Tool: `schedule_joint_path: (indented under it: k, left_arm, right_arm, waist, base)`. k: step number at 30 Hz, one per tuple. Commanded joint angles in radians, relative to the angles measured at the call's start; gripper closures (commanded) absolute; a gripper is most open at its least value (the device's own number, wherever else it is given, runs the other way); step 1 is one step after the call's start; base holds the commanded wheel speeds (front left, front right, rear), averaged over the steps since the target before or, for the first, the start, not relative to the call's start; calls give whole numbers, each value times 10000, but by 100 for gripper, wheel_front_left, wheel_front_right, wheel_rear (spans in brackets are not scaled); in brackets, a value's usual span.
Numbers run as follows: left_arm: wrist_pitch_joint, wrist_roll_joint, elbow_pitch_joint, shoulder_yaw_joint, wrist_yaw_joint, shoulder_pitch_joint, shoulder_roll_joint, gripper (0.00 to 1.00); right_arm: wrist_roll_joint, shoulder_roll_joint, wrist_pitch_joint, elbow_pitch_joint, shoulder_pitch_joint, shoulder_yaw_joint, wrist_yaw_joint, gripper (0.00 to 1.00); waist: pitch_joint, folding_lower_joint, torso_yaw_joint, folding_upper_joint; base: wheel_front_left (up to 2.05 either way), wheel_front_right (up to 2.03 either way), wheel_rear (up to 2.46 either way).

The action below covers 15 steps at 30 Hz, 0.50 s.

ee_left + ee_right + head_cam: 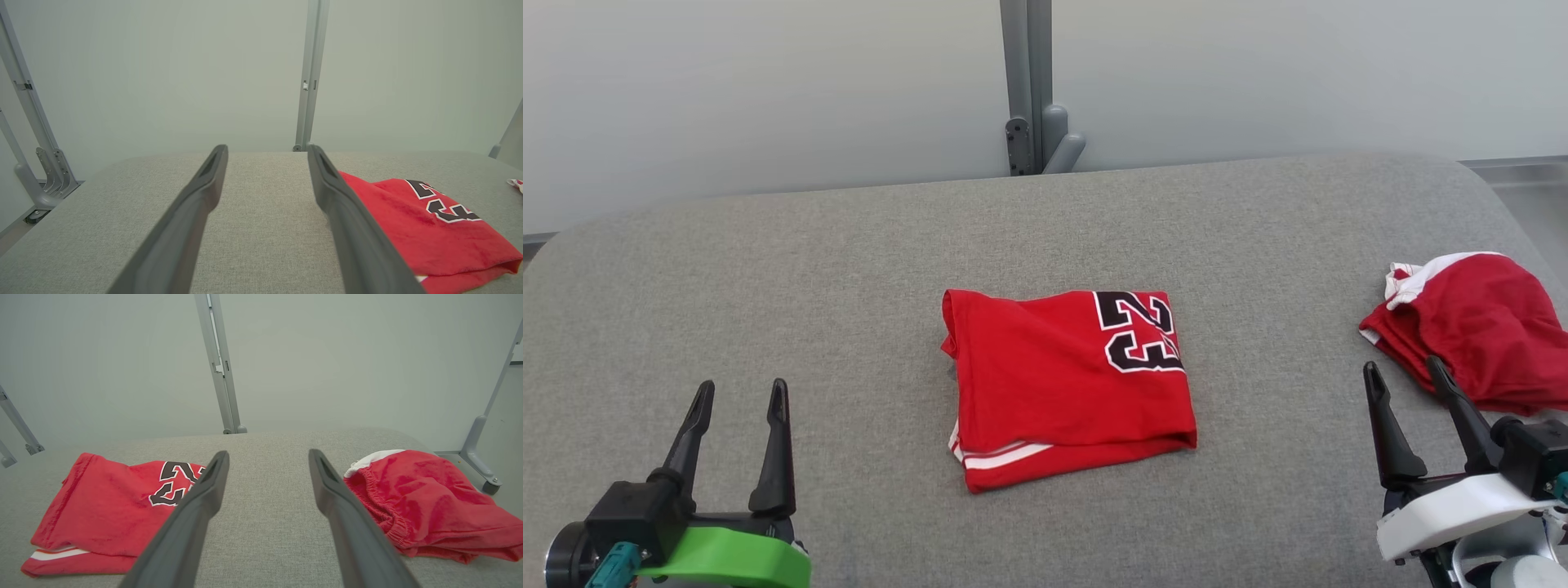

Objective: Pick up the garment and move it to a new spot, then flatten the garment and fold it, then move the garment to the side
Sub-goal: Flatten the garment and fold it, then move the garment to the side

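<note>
Garment, red with black numerals, lies folded into a rough square at the middle of the grey fabric-covered table, white stripes along its near edge. Second red garment, crumpled, sits at the table's right side, well apart from the first. Left gripper at near left and right gripper at near right: jaws spread wide, holding nothing. Plain pale wall behind; grey metal post at the far edge.

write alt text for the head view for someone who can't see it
A folded red jersey with a black number lies in the middle of a grey padded surface, with a crumpled red garment near its right edge. The left gripper and right gripper sit at the lower corners, both open, holding nothing.
</note>
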Motion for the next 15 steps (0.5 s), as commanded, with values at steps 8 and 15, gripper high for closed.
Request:
schedule_joint_path:
  k: [8,15]
  left_arm:
    - [-57,-151,56,-29,13,52,130,0]
    - [-103,-179,109,-86,44,-20,149,0]
  right_arm:
    - [-11,-19,52,-54,65,-59,-1,0]
    - [24,-55,34,26,86,-64,-1,0]
  waist:
    - [27,0,27,0]
    - [9,0,35,0]
  base:
    - [0,0,0]
    - [0,0,0]
